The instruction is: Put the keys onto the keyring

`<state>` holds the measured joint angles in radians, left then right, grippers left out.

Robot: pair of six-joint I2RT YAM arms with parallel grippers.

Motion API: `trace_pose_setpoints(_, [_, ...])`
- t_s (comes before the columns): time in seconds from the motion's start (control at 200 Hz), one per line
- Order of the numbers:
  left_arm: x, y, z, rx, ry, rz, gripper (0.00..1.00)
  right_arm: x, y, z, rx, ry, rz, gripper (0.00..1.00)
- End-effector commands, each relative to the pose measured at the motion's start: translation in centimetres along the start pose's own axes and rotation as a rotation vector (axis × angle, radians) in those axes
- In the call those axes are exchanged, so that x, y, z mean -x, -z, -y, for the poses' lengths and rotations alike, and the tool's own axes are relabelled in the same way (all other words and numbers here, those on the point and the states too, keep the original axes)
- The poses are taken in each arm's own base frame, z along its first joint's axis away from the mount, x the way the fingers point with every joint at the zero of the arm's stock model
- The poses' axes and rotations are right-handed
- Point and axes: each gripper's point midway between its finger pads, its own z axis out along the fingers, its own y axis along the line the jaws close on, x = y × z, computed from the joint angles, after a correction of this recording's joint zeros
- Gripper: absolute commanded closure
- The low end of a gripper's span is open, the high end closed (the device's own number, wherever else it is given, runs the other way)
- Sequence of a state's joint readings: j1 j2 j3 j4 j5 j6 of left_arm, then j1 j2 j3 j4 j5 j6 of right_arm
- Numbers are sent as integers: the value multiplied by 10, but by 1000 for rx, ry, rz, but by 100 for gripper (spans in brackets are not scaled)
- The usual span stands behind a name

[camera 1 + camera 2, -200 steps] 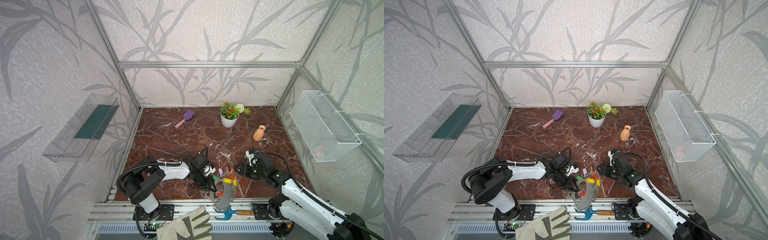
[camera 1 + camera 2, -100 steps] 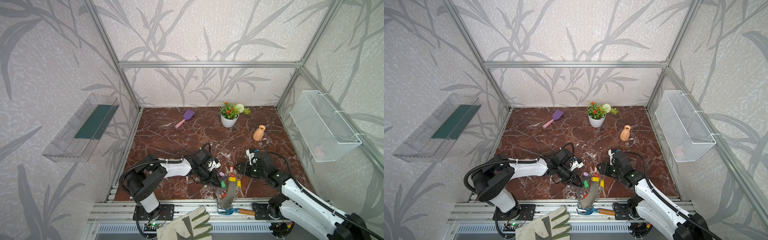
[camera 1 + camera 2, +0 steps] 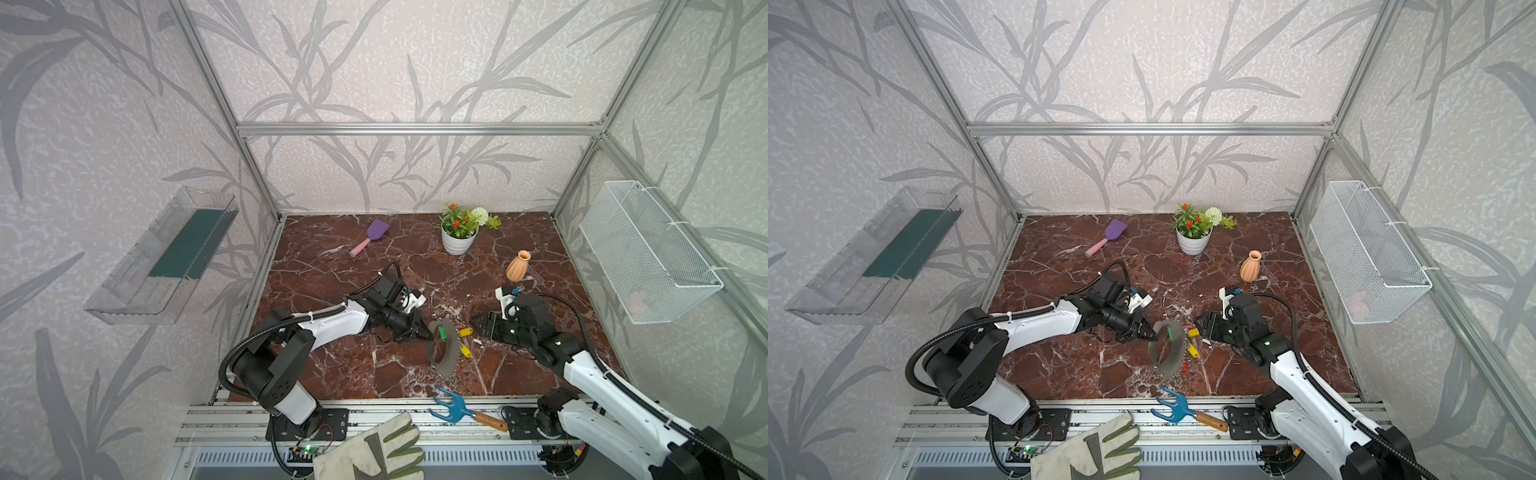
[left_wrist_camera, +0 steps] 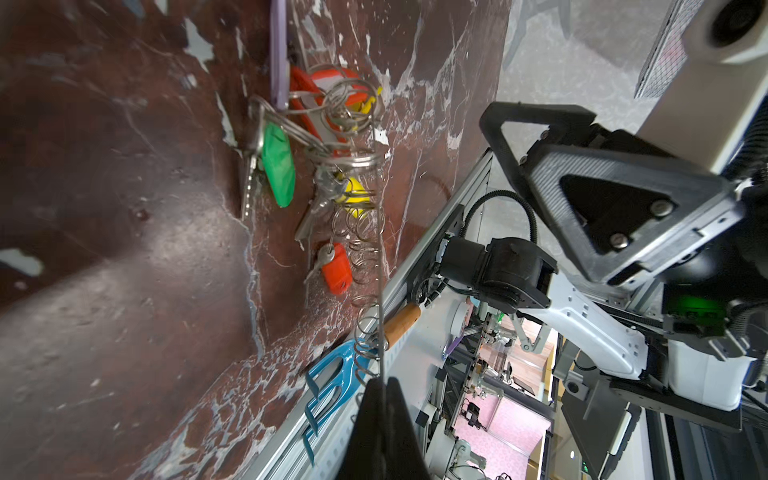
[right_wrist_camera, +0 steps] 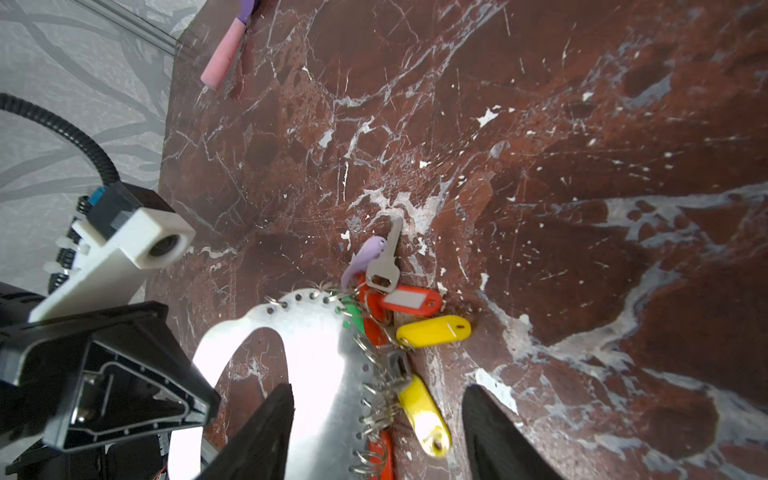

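Two grippers, one keyring stood on edge

Broad marble table first, and all the action sat front and centre on it. Left arm lay low across the marble. Right arm reached in from the other side, the two tips facing each other. A work glove sprawled over the front rail, well clear of play.

Left gripper was pinched tight on the keyring. In the left wrist view its black fingers met on the band's thin edge. That grip had the grey C-shaped band tipped up on edge between the grippers, ring-fringed side toward the right arm. Whether its low end touched the marble, I could not tell.

Right gripper stood wide apart, clamped on nothing. Its wrist view showed the fringed edge and a yellow tag lying in the gap. A blue hand rake lay on the rail near the band's low end.

And the keys? They were bunched along that fringe, hanging from the band's rings. A second yellow tag, a red tag, a lilac tag and a bare silver key were all there. The green tag lay against the band's face.
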<state>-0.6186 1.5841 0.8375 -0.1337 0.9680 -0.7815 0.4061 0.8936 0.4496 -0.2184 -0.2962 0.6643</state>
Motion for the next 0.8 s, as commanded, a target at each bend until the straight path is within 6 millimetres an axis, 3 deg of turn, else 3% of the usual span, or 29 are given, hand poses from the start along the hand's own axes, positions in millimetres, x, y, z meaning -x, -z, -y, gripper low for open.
trace_pose_setpoints(0.0, [3, 21, 15, -37, -38, 4, 100, 8, -3, -2, 14, 17, 30, 35])
trace_pose_setpoints(0.24, [11, 35, -13, 29, 4, 12, 100, 10, -19, 7, 5, 6, 25, 34])
trace_pose_setpoints(0.445, [19, 44, -43, 81, 68, 47, 81, 12, -29, 10, -1, 6, 23, 34])
trace_pose_setpoints(0.615, [35, 87, -96, 246, 227, 218, 76, 17, -35, 9, -8, 42, 20, 34])
trace_pose_setpoints(0.685, [42, 106, -98, 298, 217, 298, 71, 21, -39, 6, 4, 63, 24, 34])
trace_pose_setpoints(0.795, [54, 129, -79, 420, 57, 391, 65, 29, -44, -1, 34, 110, 40, 34])
